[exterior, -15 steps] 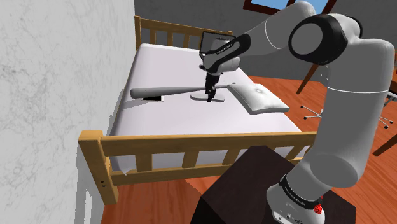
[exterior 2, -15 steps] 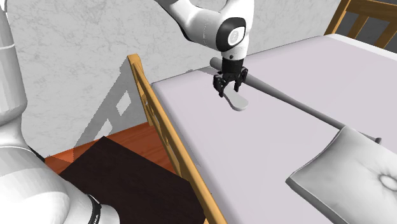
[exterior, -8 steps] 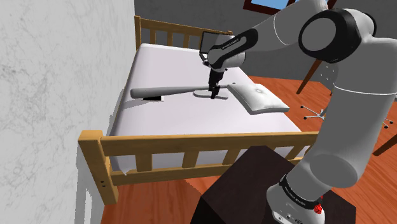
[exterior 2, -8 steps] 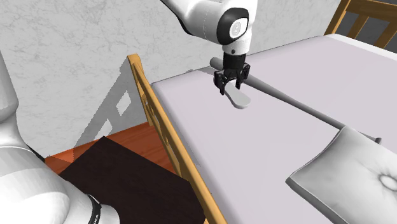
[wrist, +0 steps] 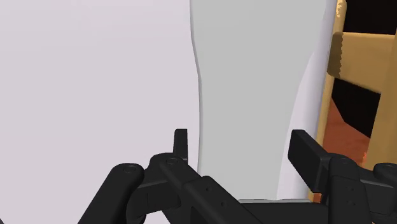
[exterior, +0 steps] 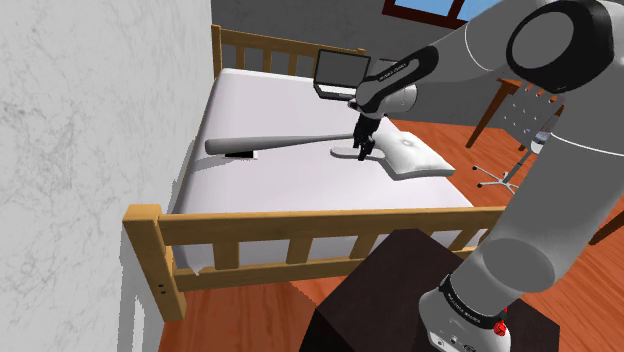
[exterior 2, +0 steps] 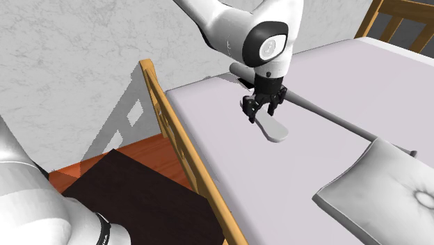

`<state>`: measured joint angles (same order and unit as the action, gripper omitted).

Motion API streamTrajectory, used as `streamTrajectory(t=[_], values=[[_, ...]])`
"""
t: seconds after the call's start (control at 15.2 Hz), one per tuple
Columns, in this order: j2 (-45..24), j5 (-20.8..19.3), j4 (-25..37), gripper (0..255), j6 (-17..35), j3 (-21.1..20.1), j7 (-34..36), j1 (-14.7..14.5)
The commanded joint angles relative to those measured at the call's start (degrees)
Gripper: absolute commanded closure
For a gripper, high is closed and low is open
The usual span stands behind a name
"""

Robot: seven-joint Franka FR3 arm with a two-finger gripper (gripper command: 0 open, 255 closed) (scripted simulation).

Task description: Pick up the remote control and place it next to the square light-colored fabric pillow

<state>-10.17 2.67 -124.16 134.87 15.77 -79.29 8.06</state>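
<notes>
Remote control (exterior: 343,154): flat, pale grey, elongated slab with one rounded end, over the white mattress of the wooden-framed bed (exterior: 300,226)

Shoulder view
- Black jaws stand on the remote control, which looks close to the square light-coloured fabric pillow (exterior: 412,153). This angle foreshortens the gap, so I do not trust it
- Long grey baseball bat (exterior: 268,143) lies across the mattress, running off toward the view's left
- Open dark laptop (exterior: 338,72) sits further back by the far rail

Second exterior view
- Jaws hold the remote control (exterior 2: 276,131) near one end, and the rounded free end points roughly toward the pillow (exterior 2: 381,185)
- A bare stretch of mattress lies between the two, so they are apart
- The bat (exterior 2: 334,118) runs close behind the jaws
- Cannot tell whether the remote is clear of the mattress or resting on it

Wrist view
- Black fingers (wrist: 181,141) sit against both long edges of the grey slab (wrist: 245,108), so the jaws are clamped on the remote control
- Wooden bed rail (wrist: 356,57) lies beyond it

Judgement: the carry to the pillow is the step in hand

Notes for doing it well
- The grasp is off-centre, so the free end may droop or swing. Travel slowly and keep the wrist level
- Lift enough that the slab does not drag on the mattress
- Keep off the bat
- Aim for bare mattress just beside the pillow's edge, not on top of it
- Lower until the slab lies flat, then part the jaws
</notes>
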Motion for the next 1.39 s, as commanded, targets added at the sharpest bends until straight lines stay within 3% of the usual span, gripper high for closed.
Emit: streamTrajectory(t=[0.0, 0.66, 1.32], values=[[2.24, -0.55, -3.15, 255, 1.03, 1.00, -1.91, 1.09], [9.90, -3.33, -12.78, 255, 3.48, 7.54, -13.55, 8.02], [12.77, -5.06, -15.74, 255, 4.05, 15.61, -27.75, 15.45]])
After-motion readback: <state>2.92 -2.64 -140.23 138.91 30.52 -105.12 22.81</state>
